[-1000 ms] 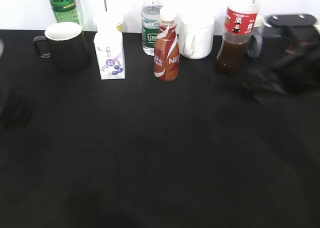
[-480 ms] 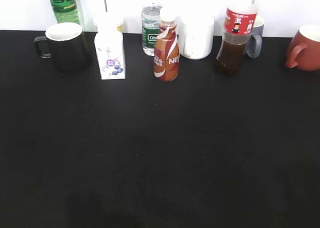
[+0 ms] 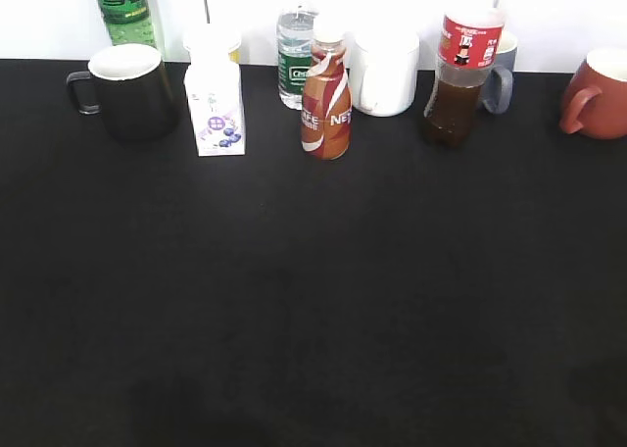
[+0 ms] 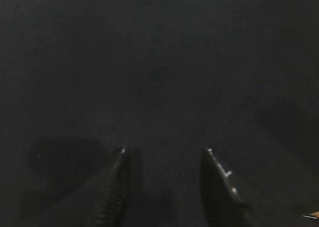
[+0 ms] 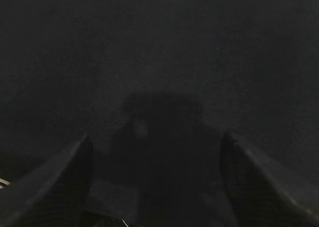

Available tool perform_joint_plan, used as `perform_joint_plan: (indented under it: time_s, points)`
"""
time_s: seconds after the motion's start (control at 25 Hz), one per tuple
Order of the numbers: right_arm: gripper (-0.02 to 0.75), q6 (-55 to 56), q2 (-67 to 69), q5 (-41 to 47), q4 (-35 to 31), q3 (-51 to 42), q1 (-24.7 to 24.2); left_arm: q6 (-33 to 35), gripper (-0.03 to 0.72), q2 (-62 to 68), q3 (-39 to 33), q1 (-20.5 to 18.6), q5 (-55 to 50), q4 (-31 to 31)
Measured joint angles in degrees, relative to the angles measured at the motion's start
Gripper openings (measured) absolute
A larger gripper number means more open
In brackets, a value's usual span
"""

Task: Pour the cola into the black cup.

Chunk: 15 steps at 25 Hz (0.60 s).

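Note:
The cola (image 3: 460, 74), a clear bottle of dark brown liquid with a red label, stands upright at the back right of the black table. The black cup (image 3: 125, 89), white inside with its handle to the left, stands at the back left. Neither gripper shows in the exterior view. In the left wrist view my left gripper (image 4: 164, 152) is open and empty over bare black cloth. In the right wrist view my right gripper (image 5: 155, 142) is open wide and empty over bare black cloth.
Along the back stand a green bottle (image 3: 121, 6), a white carton (image 3: 215, 106), a clear water bottle (image 3: 295, 50), an orange-brown coffee bottle (image 3: 326, 92), a white mug (image 3: 384, 72), a grey mug (image 3: 497, 70) and a reddish-brown mug (image 3: 598, 96).
One second ago a dark blurred arm covered the back right of the table. It has left the exterior view, and the reddish-brown mug now shows. The bottles and cups have not moved.

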<state>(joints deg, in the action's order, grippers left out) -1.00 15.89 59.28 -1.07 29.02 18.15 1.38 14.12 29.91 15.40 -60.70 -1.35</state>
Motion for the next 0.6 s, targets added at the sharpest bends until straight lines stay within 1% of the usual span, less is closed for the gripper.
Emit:
perform_joint_plan:
  time_s: [0.36, 0.4, 0.44, 0.48, 0.56, 0.6]
  points:
    - [0.593, 0.07, 0.00, 0.02, 0.01, 0.00, 0.00, 0.00, 0.336, -0.14, 0.00, -0.09, 0.00, 0.00]
    - [0.593, 0.07, -0.34, 0.02, 0.06, 0.00, -0.13, 0.00, 0.321, -0.89, -0.01, -0.98, 0.00, 0.00]
    - [0.593, 0.07, -1.70, 0.02, 0.00, 0.00, -0.98, 0.00, 0.306, -2.08, -0.06, -2.74, 0.00, 0.00]
    - [0.593, 0.07, -3.46, 0.02, 0.00, 0.00, -3.30, 0.00, 0.288, -3.82, -0.12, -4.74, 0.00, 0.00]
    - [0.593, 0.07, -8.49, 0.02, 0.00, 0.00, -10.80, 0.00, 0.235, -8.97, -0.12, -9.41, 0.00, 0.00]
    - [0.593, 0.07, -11.13, 0.07, 0.00, 0.00, -14.13, 0.00, 0.232, -10.01, -0.12, -10.04, 0.00, 0.00]
